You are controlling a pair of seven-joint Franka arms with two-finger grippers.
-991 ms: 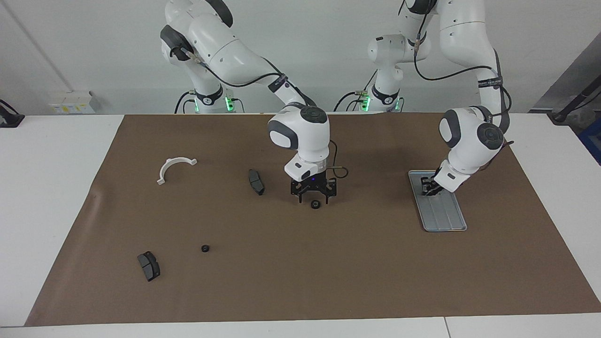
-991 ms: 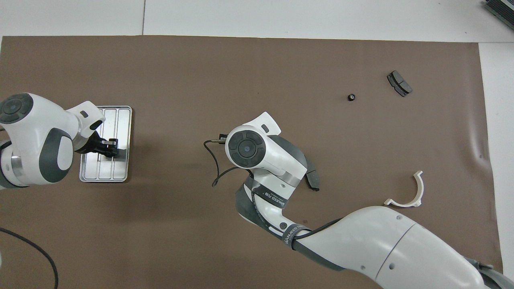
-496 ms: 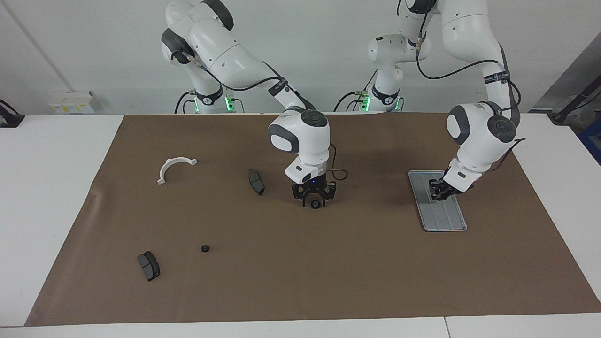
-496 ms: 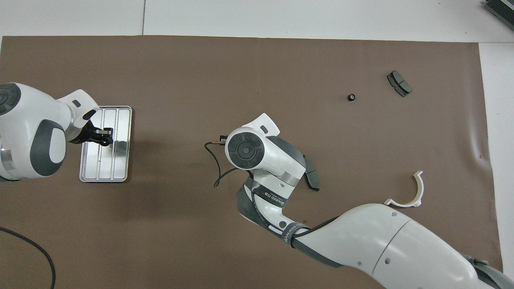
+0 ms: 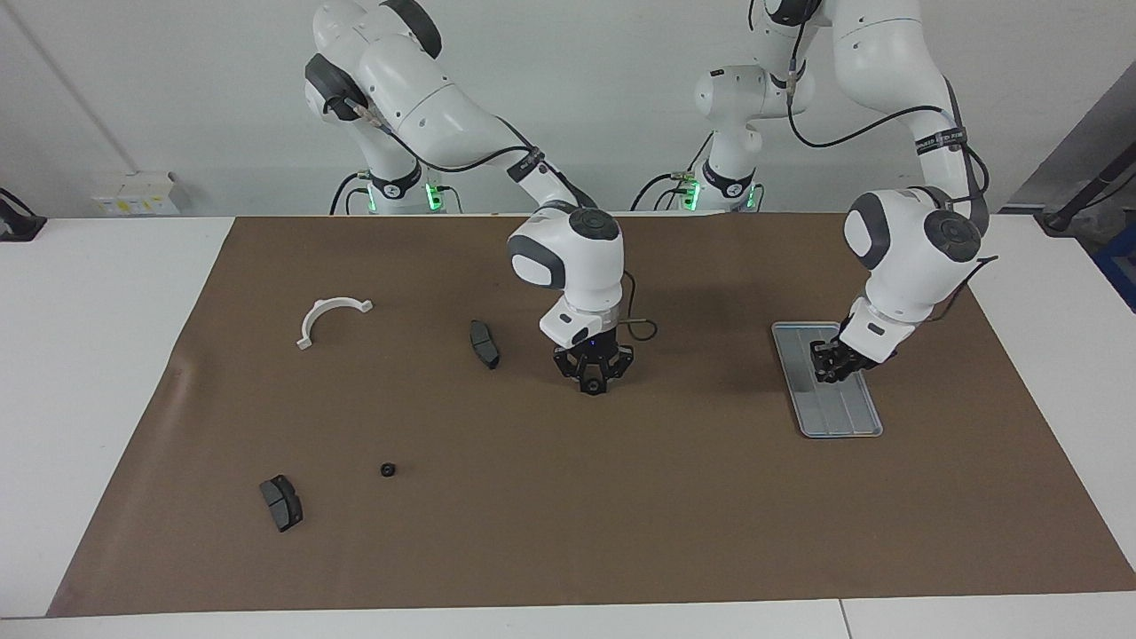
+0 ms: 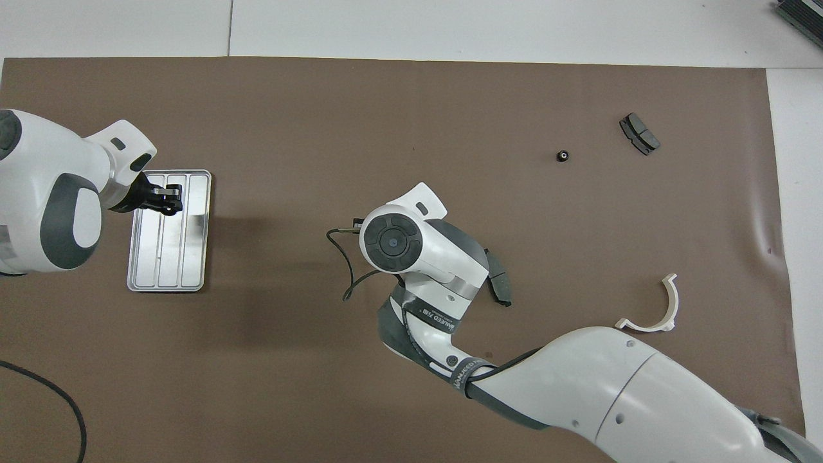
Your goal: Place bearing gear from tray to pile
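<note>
A small black bearing gear (image 5: 593,388) lies on the brown mat in the middle of the table. My right gripper (image 5: 593,382) is down on the mat with its fingers closed around this gear. In the overhead view the right hand (image 6: 393,239) hides the gear. My left gripper (image 5: 830,371) hangs just over the silver ribbed tray (image 5: 843,413), which shows no parts on it; it also shows in the overhead view (image 6: 168,197) over the tray (image 6: 168,263). The pile is scattered toward the right arm's end: a white half-ring bracket (image 5: 330,316), two dark brake pads (image 5: 485,343) (image 5: 281,502).
A second small black gear (image 5: 387,469) lies on the mat beside the brake pad farther from the robots; it also shows in the overhead view (image 6: 563,155). The brown mat (image 5: 568,532) covers most of the white table.
My right gripper came down over the bearing gear and closed on it. My left gripper moved along the tray, away from the robots.
</note>
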